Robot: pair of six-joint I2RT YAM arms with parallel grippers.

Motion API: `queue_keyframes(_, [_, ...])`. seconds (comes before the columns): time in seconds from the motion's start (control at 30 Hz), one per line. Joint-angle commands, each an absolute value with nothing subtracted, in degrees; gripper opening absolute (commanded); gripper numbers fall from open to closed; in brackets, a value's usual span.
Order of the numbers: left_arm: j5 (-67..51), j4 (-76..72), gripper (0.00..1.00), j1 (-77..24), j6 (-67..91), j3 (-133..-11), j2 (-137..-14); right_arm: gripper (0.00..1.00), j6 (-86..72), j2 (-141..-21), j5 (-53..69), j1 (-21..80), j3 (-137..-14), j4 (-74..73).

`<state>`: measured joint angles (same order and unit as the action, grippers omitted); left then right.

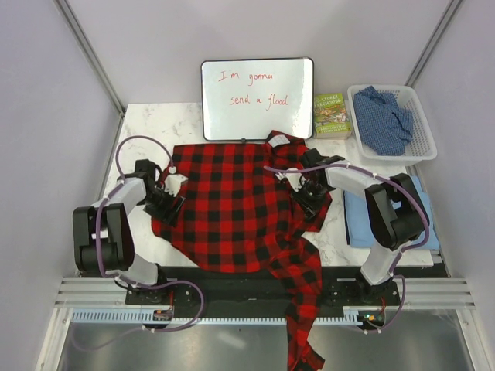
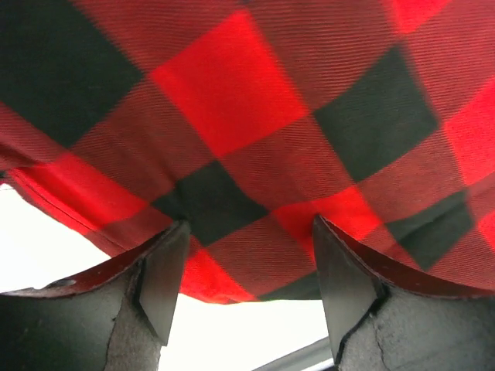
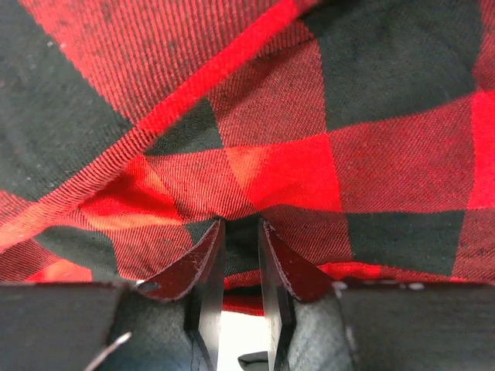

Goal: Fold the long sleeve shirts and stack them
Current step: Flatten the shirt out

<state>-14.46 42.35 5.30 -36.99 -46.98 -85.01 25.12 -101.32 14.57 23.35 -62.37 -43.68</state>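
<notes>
**At the near edge: two hands on the flannel's sides, fold not yet made**

Over the near lip of the white marble-patterned worktop (image 1: 147,124), one long sleeve (image 1: 302,325) of the red-and-black checked flannel shirt (image 1: 232,201) hangs down, unfolded. The body lies spread flat across the middle, between the arms.

Left hand (image 1: 166,202) at the shirt's left hem. Wrist view: fingers (image 2: 162,286) stand apart, hem draped across the gap, bare worktop showing below. Nothing clamped there. Judged: lined up to take the edge.

Right hand (image 1: 311,193) at the right side, where cloth bunches near the sleeve root. Wrist view: fingers (image 3: 205,270) nearly together with a ridge of flannel pinched up between them. Reads as clamped on the cloth. Judged: one hand per side so the fabric can be lifted evenly and a side or sleeve carried inward.

Just right of that arm, a plain light blue shirt (image 1: 357,224) lies folded flat, partly under the arm. Likely the base of the stack, so the flannel must end up there.

Far right corner: a darker blue speckled shirt (image 1: 383,120) lies crumpled in a white plastic basket (image 1: 428,139), waiting. Beside it is a green paperback book (image 1: 332,114). Far centre, a whiteboard with red handwriting (image 1: 257,99) is propped upright, the flannel's collar end just before it.

Task judged early: one folded, one in hand, one untouched.
</notes>
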Motion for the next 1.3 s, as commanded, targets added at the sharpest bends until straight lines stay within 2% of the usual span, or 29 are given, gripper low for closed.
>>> queue_keyframes(0.0, [-9.23, 37.36, 0.72, 8.78, -40.42, -50.79, -90.94, 0.3, 31.9, -103.79, 3.72, 22.42, -60.99, -41.92])
queue_keyframes(0.2, [-9.75, 36.74, 0.66, 13.27, -41.58, -59.84, -98.43, 0.3, 37.78, -105.39, -1.21, 14.95, -68.28, -46.49])
queue_keyframes(0.23, [-13.24, 37.7, 0.66, 13.01, -41.05, -61.42, -99.57, 0.31, 38.23, -104.86, -1.4, 14.42, -69.25, -46.67])
queue_keyframes(0.4, [-26.97, 48.67, 0.76, 12.39, -41.57, -67.5, -93.89, 0.33, 37.45, -101.35, 2.45, 14.94, -75.66, -51.85])
queue_keyframes(0.5, [-28.57, 53.68, 0.81, 12.83, -43.5, -67.06, -87.2, 0.35, 34.56, -96.25, 7.37, 19.75, -79.27, -55.62])
queue_keyframes(0.6, [-27.95, 56.24, 0.83, 13.71, -46.57, -63.91, -82.36, 0.41, 31.04, -92.73, 14.04, 25.12, -81.47, -56.25])
queue_keyframes(0.63, [-28.21, 56.51, 0.83, 15.45, -47.1, -62.77, -81.14, 0.44, 28.33, -92.55, 15.8, 28.79, -82.52, -56.25])
queue_keyframes(0.73, [-32.75, 58.35, 0.82, 22.39, -49.13, -60.03, -78.66, 0.45, 24.26, -93.25, 22.13, 35.76, -83.06, -53.36])
queue_keyframes(0.8, [-36.02, 62.82, 0.76, 26.08, -53.94, -60.03, -79.53, 0.44, 23.47, -94.91, 24.95, 39.35, -82.62, -50.9])
queue_keyframes(0.87, [-35.52, 65.12, 0.61, 26.98, -58.68, -56.54, -79.19, 0.41, 22.33, -96.93, 26.1, 41.65, -81.65, -48.53])
queue_keyframes(1.0, [-32.53, 64.52, 0.5, 29.44, -68.36, -47.22, -73.66, 0.39, 19.08, -102.29, 24.79, 49.81, -81.47, -41.23])
queue_keyframes(1.13, [-28.84, 59.86, 0.44, 29.36, -71.01, -40.18, -69.35, 0.36, 18.28, -109.94, 23.39, 50.45, -87.08, -39.55])
queue_keyframes(1.27, [-27.95, 55.29, 0.42, 28.92, -69.7, -37.01, -72.06, 0.36, 16.18, -116.43, 24.35, 48.96, -91.05, -38.5])
